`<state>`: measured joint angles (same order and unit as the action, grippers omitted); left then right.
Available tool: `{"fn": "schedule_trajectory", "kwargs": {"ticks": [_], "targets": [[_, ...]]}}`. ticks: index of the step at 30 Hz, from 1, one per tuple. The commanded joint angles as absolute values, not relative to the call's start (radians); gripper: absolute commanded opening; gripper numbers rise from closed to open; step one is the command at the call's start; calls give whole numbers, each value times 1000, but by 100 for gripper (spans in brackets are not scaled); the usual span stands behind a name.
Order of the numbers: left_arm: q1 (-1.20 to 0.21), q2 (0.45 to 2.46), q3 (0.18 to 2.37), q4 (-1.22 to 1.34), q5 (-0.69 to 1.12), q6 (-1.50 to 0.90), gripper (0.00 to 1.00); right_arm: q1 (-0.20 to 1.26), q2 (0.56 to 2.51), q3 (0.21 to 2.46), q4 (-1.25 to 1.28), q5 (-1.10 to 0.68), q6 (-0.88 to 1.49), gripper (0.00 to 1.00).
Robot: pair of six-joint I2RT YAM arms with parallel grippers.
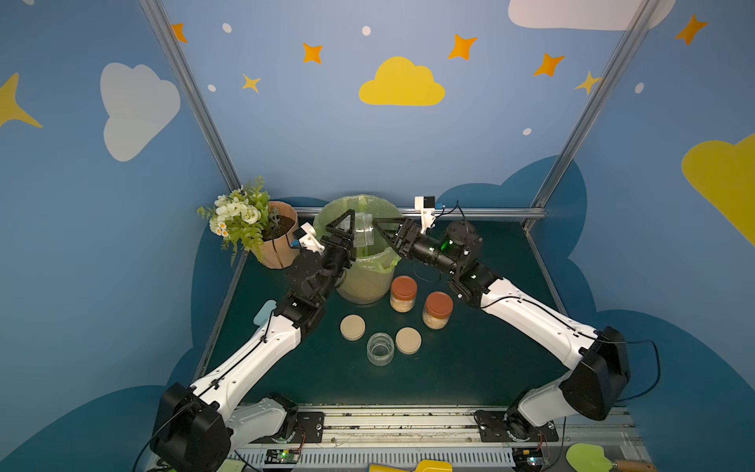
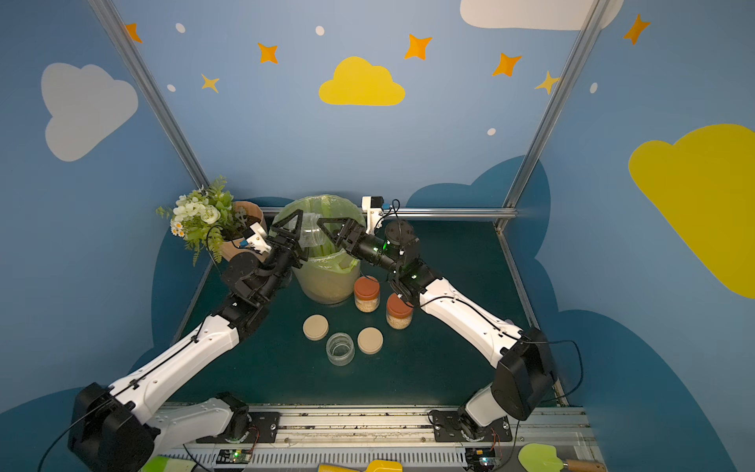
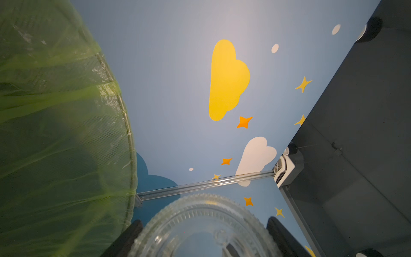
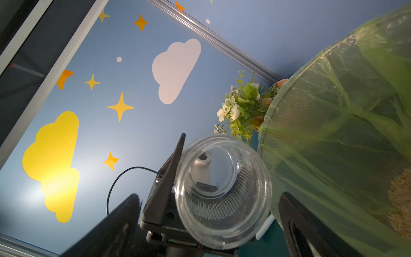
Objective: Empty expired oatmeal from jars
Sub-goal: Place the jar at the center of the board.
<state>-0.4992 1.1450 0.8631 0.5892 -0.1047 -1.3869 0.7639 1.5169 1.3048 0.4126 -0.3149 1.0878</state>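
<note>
My left gripper (image 1: pixel 354 229) is shut on an empty clear glass jar (image 1: pixel 362 232), holding it on its side above the bin. In the left wrist view the jar (image 3: pixel 206 222) fills the space between both black fingers (image 3: pixel 129 235). My right gripper (image 4: pixel 211 195) is open, its fingers (image 4: pixel 295 222) standing either side of the jar's end (image 4: pixel 222 191) with gaps. Two jars with rust-orange lids (image 1: pixel 403 294) (image 1: pixel 438 310) stand upright, with tan oatmeal (image 1: pixel 435 321) inside. Another empty jar (image 1: pixel 380 348) stands open between two beige lids (image 1: pixel 352 327) (image 1: pixel 408 340).
The tall bin with a green bag (image 1: pixel 367 269) stands at the back centre, with oatmeal (image 4: pixel 400 200) heaped inside it. A flower pot (image 1: pixel 278 237) sits to its left, close to my left arm. A metal rail (image 1: pixel 470 212) runs along the table's back edge.
</note>
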Motion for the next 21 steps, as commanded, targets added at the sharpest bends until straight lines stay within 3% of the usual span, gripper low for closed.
{"fn": "schedule_trajectory", "kwargs": {"ticks": [1,21], "targets": [[-525,1095,835,669,-217,-1435,4,781,1543,1311,450,-263,1118,97],[-571,1040,769,611,-344,-1509,3,844,1617,1294,629,-226,1212,97]]}}
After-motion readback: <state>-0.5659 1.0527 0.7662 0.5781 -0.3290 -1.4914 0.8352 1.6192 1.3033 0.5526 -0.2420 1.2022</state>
